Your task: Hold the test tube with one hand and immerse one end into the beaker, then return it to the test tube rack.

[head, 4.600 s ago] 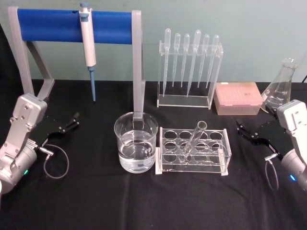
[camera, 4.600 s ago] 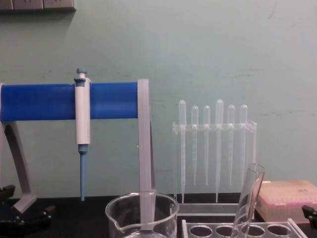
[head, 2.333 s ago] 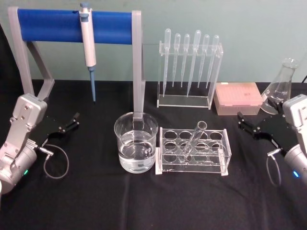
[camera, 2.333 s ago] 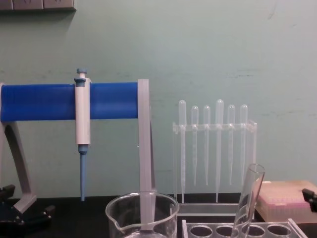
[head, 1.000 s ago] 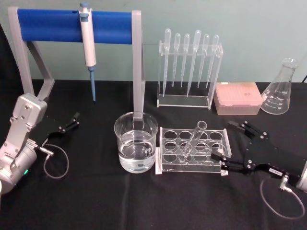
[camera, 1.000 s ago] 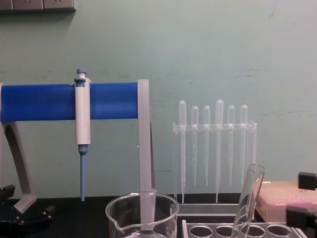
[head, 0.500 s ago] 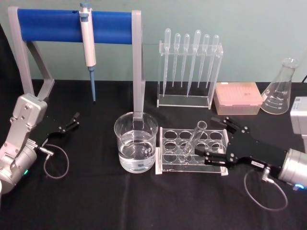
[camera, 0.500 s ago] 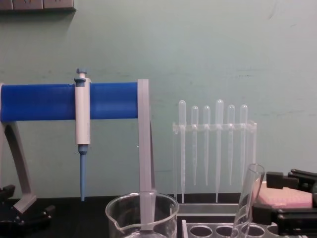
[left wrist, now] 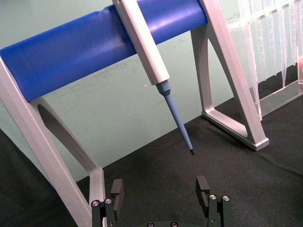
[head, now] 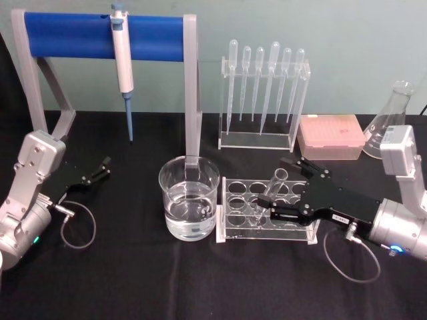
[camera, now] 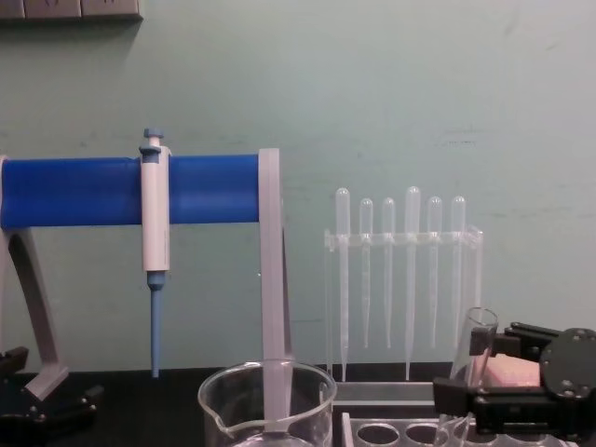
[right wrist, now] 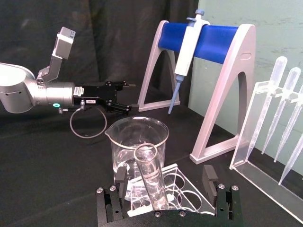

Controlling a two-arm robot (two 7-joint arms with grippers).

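Note:
The clear test tube (head: 279, 176) leans in the acrylic rack (head: 267, 232), open rim up. My right gripper (head: 277, 189) is open and reaches in from the right, one finger on each side of the tube's upper part. In the right wrist view the test tube (right wrist: 150, 172) stands nearer one of the two spread fingers (right wrist: 209, 178), with a gap on both sides. The beaker (head: 189, 199), partly filled with clear liquid, stands just left of the rack. My left gripper (head: 99, 170) rests open at the table's left edge.
A blue-barred stand (head: 100, 37) holding a white-and-blue micropipette (head: 123, 63) rises behind the beaker. A pipette rack (head: 263, 100), a pink tip box (head: 331, 137) and a conical flask (head: 393, 117) line the back right. A black cloth covers the table.
My right arm has swung in from the table's right edge to the rack, and its open fingers now straddle the test tube. The left arm and the tube have not moved.

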